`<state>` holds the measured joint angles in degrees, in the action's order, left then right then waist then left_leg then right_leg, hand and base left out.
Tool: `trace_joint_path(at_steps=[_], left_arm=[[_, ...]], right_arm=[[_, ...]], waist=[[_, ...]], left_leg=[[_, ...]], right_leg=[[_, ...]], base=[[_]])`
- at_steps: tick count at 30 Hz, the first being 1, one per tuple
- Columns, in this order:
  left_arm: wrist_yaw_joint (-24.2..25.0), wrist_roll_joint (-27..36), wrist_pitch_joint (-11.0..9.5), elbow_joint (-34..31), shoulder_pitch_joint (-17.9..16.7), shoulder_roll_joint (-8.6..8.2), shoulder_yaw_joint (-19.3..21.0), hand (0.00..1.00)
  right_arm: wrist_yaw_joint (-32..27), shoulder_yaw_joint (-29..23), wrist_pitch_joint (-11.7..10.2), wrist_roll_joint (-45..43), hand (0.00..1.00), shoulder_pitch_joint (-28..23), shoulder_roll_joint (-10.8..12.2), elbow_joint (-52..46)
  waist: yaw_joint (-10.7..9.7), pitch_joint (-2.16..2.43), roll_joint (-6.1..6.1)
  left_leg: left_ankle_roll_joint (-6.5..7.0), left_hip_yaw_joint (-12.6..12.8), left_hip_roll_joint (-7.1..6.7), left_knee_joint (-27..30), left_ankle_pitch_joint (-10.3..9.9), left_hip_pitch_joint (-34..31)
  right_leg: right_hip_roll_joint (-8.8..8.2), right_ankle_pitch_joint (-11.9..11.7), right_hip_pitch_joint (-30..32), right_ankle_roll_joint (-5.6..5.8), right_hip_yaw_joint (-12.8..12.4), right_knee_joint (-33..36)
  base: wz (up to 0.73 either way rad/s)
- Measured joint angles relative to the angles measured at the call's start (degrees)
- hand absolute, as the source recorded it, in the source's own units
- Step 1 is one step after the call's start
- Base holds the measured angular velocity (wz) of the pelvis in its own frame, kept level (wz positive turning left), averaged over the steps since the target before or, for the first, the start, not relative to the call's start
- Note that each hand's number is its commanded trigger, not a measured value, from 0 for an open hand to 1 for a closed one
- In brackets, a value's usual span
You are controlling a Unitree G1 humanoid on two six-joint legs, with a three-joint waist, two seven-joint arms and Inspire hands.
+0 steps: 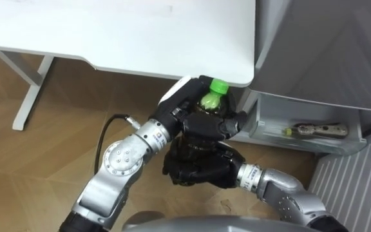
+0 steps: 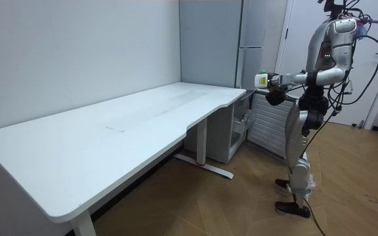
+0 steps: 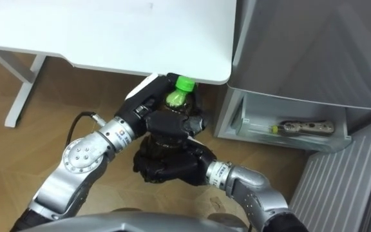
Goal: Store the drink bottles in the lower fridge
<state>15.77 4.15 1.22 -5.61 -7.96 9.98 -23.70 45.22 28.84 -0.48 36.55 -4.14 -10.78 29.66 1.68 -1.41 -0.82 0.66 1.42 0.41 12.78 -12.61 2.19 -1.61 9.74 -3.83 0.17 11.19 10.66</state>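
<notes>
I hold a drink bottle [image 1: 210, 103] with a green cap [image 1: 219, 86] upright in front of me, just off the desk's near corner. My left hand [image 1: 201, 124] is curled round its upper part. My right hand [image 1: 201, 166] is curled round its lower part from beneath, and both hands hide most of the body. In the room view the bottle [image 2: 262, 78] is at chest height beside the fridge [image 2: 248, 39]. To the right, the fridge's lower compartment [image 1: 266, 125] stands open, and another bottle [image 1: 314, 131] lies on its side in it.
The white desk [image 1: 121, 32] stretches ahead and to the left, its corner right above my hands. The grey fridge body [image 1: 327, 45] rises at the right. A ribbed white panel [image 1: 353, 193] stands at the lower right. Wooden floor lies below.
</notes>
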Motion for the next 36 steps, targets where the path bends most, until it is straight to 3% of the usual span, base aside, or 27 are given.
trace_joint_path(at_steps=[20,32,33,34,36], left_arm=[[-0.81,0.81,-0.03,-0.01,0.01,-0.35,0.44,0.00],[-1.42,0.76,-0.05,-0.64,0.00,-0.12,0.94,0.00],[-1.42,0.76,-0.05,-0.86,0.00,-0.02,1.03,0.90],[-1.42,0.76,-0.06,-1.47,0.01,0.32,1.11,1.00],[-1.44,0.72,-0.06,-2.58,0.00,0.87,1.27,1.00]], right_arm=[[0.02,0.16,0.03,1.31,1.00,0.00,0.19,0.90],[0.02,0.11,-0.15,1.29,1.00,0.13,0.60,0.82],[0.02,0.07,-0.29,1.29,1.00,0.15,0.75,0.81],[0.03,0.04,-0.76,1.29,1.00,0.15,1.02,0.76],[0.25,-0.12,-1.49,1.29,1.00,0.16,1.20,0.74]], waist=[[-0.15,0.17,-0.19],[0.06,0.67,-0.10],[0.07,0.67,-0.14],[0.07,0.73,-0.23],[0.15,0.67,-0.41]], left_leg=[[0.00,-0.03,0.00,0.86,0.00,-0.51],[0.00,0.34,0.10,0.87,0.00,0.24],[0.00,0.38,0.12,0.85,0.00,0.36],[0.00,0.50,0.13,0.86,0.00,0.45],[0.00,0.65,0.12,0.91,0.00,0.46]], right_leg=[[-0.05,-0.03,-0.02,-0.04,0.34,0.15],[-0.12,-0.04,-0.09,-0.07,0.08,0.98],[-0.12,-0.04,-0.17,-0.07,0.03,1.00],[-0.12,-0.04,-0.23,-0.07,-0.04,1.02],[-0.13,-0.04,-0.33,-0.07,-0.19,1.02]], base=[[0.01],[-0.01],[-0.05],[-0.04],[-0.04]])
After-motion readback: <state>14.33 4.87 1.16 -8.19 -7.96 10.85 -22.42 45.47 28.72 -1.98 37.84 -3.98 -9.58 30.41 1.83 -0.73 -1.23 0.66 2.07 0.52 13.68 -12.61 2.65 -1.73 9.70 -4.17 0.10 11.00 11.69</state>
